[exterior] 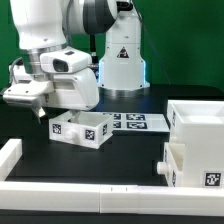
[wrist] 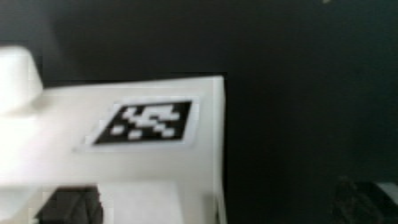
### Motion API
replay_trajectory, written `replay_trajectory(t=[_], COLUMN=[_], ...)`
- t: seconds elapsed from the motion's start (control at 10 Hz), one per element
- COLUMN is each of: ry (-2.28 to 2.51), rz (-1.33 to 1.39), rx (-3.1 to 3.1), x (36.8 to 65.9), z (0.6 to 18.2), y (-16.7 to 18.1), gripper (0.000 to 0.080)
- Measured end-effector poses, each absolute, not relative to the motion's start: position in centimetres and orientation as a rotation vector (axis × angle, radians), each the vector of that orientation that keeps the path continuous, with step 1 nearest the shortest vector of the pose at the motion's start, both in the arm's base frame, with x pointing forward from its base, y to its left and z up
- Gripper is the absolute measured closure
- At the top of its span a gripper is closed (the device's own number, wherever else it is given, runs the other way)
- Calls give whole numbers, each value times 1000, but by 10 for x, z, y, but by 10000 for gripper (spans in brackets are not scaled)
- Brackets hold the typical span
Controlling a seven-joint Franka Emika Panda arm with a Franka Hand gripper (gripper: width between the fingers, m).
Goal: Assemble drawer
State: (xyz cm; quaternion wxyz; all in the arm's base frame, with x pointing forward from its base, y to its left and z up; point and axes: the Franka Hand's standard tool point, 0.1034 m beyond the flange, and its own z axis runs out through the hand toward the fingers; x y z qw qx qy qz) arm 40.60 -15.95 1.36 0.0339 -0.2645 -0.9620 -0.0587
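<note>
A small white drawer tray [exterior: 80, 129] with black-and-white tags lies on the black table, left of centre in the exterior view. My gripper [exterior: 40, 114] hangs just above its left end. In the blurred wrist view the tray's tagged face [wrist: 148, 121] fills the left part of the picture. My gripper [wrist: 214, 205] is open: one dark finger [wrist: 71, 205] is over the tray, the other [wrist: 366, 198] over bare table. The large hollow shell [exterior: 200, 130] stands on the exterior view's right. A second tray [exterior: 174, 160] sticks out of its left side.
The marker board [exterior: 137, 122] lies flat behind the small tray, in front of the arm's base [exterior: 120, 60]. Low white border rails run along the front [exterior: 70, 190] and the left edge [exterior: 10, 155] of the black table.
</note>
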Motion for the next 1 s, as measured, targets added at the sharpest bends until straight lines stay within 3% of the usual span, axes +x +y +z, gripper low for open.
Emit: replay_trajectory(t=[0.1,0.4,0.5,0.6,1.0], ry=[-2958,-2957,-2956,-2956,-2920], rz=[-180,-181,-181,-181,-165], rx=[-816,-818,-819,-819,-935], x=[406,405,405,405,412], z=[14,13,13,13,19], y=[-160,-160,-161,-161,-167], gripper=[151,550,550,719,762])
